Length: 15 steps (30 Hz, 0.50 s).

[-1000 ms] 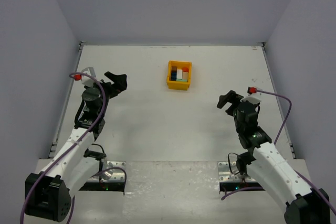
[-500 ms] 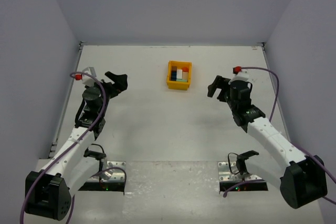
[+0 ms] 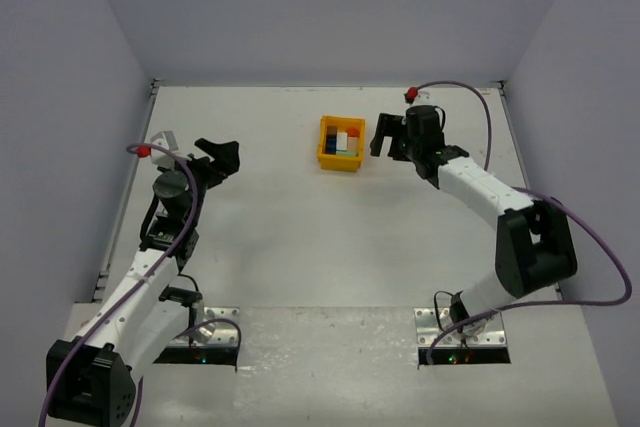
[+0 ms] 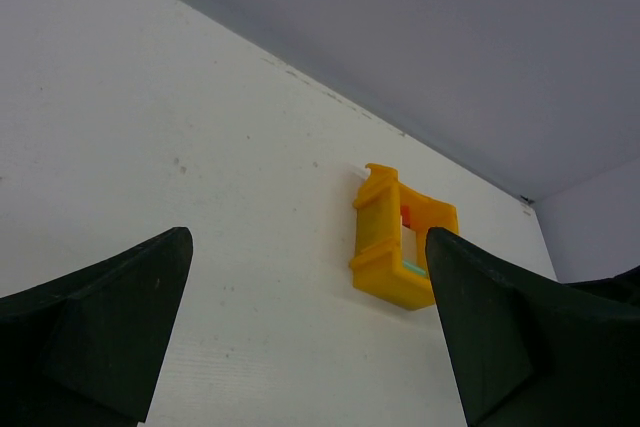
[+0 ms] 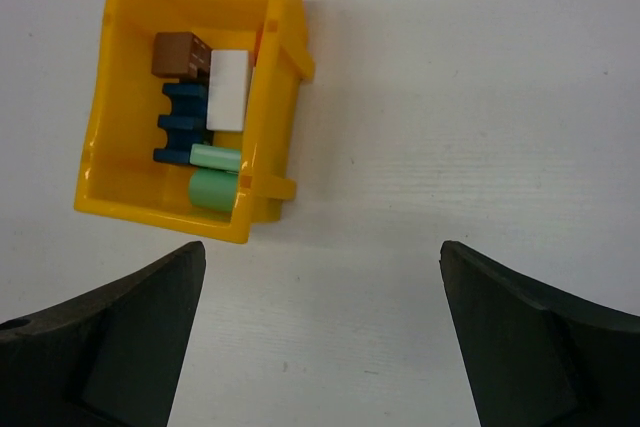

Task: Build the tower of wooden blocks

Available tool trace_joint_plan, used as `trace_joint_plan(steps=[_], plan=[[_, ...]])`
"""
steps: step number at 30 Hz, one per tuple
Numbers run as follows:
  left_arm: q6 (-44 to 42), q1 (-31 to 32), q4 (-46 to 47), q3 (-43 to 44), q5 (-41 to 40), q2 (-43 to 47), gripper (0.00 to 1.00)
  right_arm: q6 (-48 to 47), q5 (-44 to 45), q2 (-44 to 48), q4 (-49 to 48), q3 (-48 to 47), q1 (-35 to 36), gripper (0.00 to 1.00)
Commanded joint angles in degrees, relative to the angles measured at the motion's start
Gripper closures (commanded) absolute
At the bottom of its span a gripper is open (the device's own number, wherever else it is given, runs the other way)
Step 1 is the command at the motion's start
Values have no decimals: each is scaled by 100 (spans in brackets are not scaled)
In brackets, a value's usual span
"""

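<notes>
- The wood blocks (image 5: 228, 89) lie loose inside the yellow bin (image 5: 97, 117), not stacked into a tower. The right wrist view shows a brown block (image 5: 178, 54), a white one, a notched dark blue block (image 5: 183, 125) and two green pieces (image 5: 212, 187), packed together.
- The bin sits on the white desk (image 3: 300, 237), in the far middle of it.
- The right hand (image 3: 385, 135) hovers just right of the bin. Its fingers are spread wide and it grasps nothing.
- The left hand (image 3: 222, 157) is well apart from the bin, on the left side of the desk. It points toward the bin, released and empty.
</notes>
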State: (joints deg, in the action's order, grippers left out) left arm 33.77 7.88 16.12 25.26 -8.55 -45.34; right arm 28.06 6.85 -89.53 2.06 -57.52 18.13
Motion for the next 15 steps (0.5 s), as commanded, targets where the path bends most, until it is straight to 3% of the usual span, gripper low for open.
trace_joint_plan(steps=[1,11,13,15], plan=[[89,-32,8,41,-109,99,0,-163,-218,-619,412,-843,6,1],[104,-32,-9,6,-36,179,0,-279,-824,-2141,516,-2072,6,13],[130,-32,5,16,24,125,0,-266,-914,-2389,467,-2244,21,22],[172,-33,8,23,96,89,0,-263,-868,-2601,296,-2328,52,38]])
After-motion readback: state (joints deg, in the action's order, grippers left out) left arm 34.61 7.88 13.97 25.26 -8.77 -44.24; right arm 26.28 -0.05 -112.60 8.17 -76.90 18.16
